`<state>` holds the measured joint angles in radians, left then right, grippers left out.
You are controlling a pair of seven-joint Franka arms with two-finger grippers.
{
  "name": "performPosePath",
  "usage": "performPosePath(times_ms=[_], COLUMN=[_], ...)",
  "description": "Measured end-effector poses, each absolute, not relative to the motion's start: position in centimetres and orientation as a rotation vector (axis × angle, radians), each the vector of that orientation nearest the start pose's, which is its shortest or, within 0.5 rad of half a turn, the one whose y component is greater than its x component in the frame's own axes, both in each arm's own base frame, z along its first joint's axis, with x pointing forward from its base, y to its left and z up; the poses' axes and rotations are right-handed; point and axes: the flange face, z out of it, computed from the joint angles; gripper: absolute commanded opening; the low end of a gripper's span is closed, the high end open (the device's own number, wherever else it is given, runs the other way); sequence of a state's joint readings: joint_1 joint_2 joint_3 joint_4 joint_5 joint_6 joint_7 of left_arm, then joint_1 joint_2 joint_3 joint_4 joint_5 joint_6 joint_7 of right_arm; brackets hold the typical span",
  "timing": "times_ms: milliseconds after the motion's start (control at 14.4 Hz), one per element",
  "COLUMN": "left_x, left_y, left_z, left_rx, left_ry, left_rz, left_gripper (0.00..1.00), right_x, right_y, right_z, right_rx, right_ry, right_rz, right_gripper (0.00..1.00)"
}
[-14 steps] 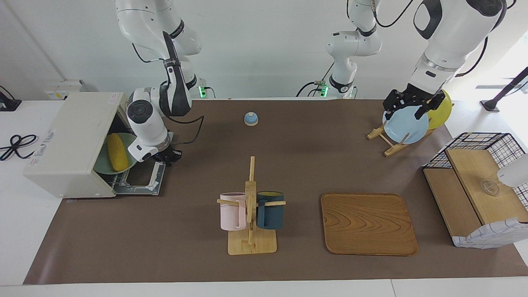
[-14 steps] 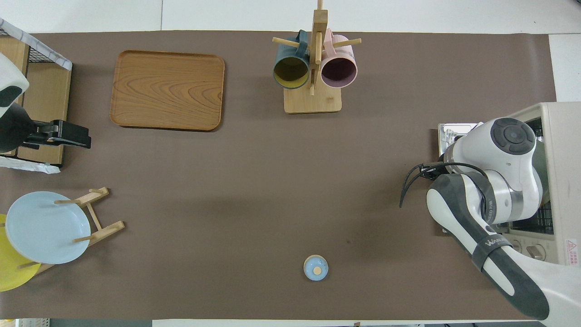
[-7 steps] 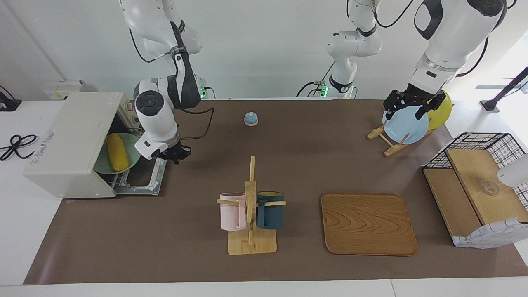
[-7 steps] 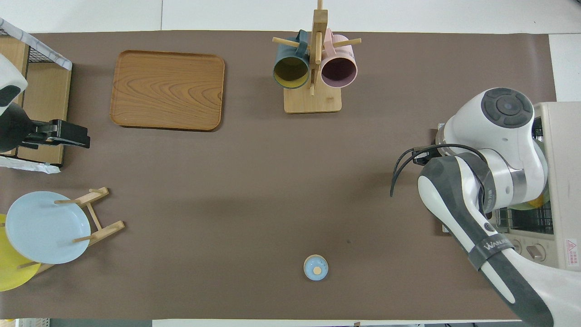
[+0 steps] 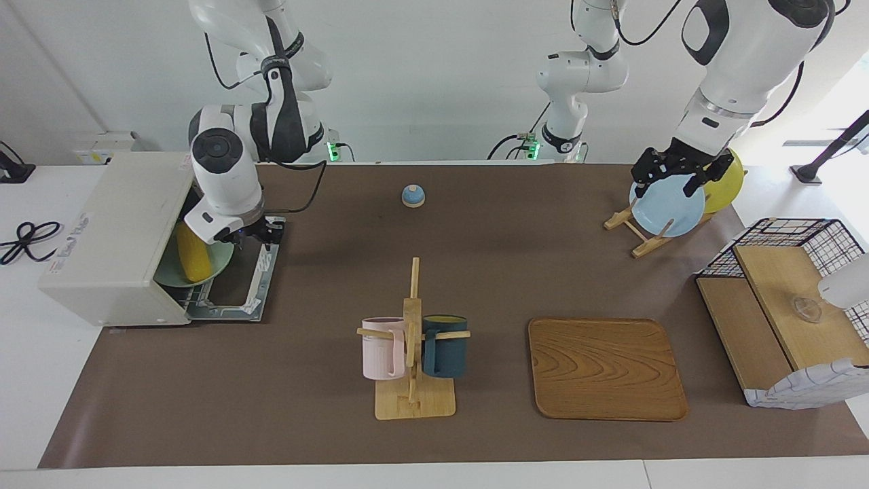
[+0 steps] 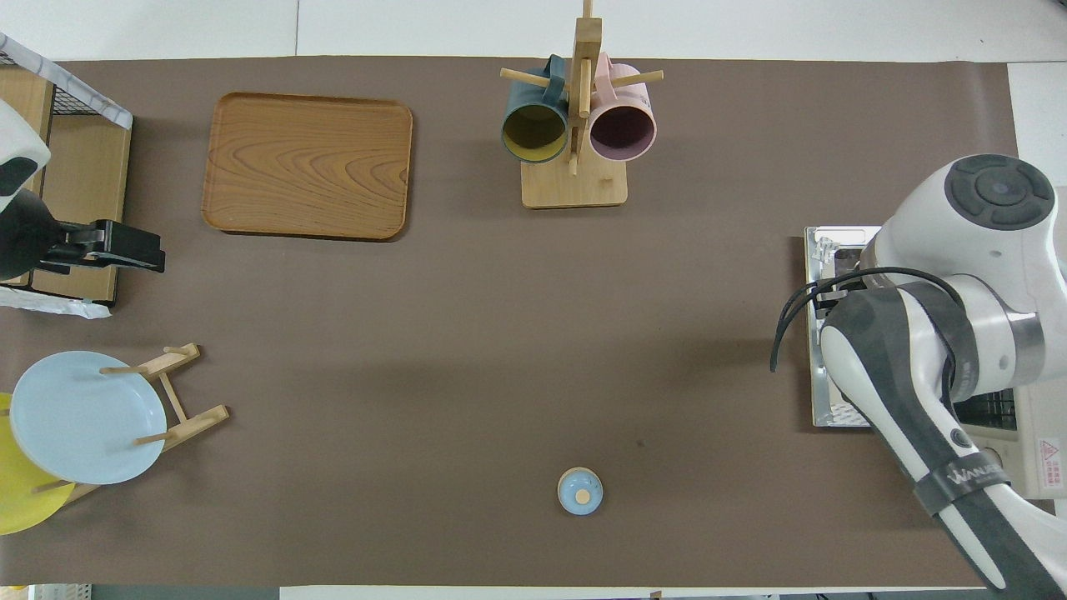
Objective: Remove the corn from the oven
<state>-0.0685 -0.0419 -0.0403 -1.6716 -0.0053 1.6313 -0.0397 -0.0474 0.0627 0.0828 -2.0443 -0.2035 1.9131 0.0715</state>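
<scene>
My right gripper (image 5: 261,233) hangs over the open oven door (image 5: 234,288), just in front of the oven (image 5: 115,234) at the right arm's end of the table (image 5: 475,244). From across the table I can see what matters most — the corn (image 5: 188,257) lies on a green plate (image 5: 204,266) inside the oven mouth, partly hidden by my wrist, and my right gripper is beside it, not on it. How far my right fingers are parted I cannot tell; they hold nothing that shows. From above, the corn and plate are hidden altogether under my right arm, and only the door's metal frame (image 6: 821,333) and a strip of the oven's top show. My left gripper (image 5: 672,170) waits high over the table, to the side of the blue plate (image 5: 667,207) in the wooden plate rack (image 5: 635,231), a yellow plate (image 5: 726,180) just beside it; its fingers are spread wide and grip nothing. The view from above shows that gripper (image 6: 125,248) as a dark block at the picture's edge, clear of the plates — from across the table the height it hangs at makes it seem over them. Between my arms stand a mug rack (image 5: 412,339), a wooden tray (image 5: 604,370) and a small blue bell (image 5: 413,195).
</scene>
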Motion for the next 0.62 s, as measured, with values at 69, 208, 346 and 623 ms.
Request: performPosePath(times_ms=[69, 208, 346, 623], left_x=[54.2, 54.3, 54.3, 54.3], left_y=[-6.0, -6.2, -6.3, -6.3], left_z=[60.5, 60.6, 60.6, 60.6], left_rx=[-3.144, -3.144, -3.144, -3.144], left_ry=[0.109, 0.113, 0.115, 0.116], left_rz=[-0.005, -0.014, -0.016, -0.016], left_gripper=[1.00, 1.00, 1.00, 1.00], right_x=[54.0, 53.5, 52.9, 52.1], right_y=[-0.9, -3.3, -4.0, -3.9], right_z=[39.5, 38.9, 38.1, 37.1], right_rx=[-3.309, -3.297, -3.289, -3.284], right_ry=[-0.092, -0.085, -0.079, -0.109], right_rz=[0.320, 0.356, 0.385, 0.395], right_gripper=[0.58, 0.55, 0.54, 0.53])
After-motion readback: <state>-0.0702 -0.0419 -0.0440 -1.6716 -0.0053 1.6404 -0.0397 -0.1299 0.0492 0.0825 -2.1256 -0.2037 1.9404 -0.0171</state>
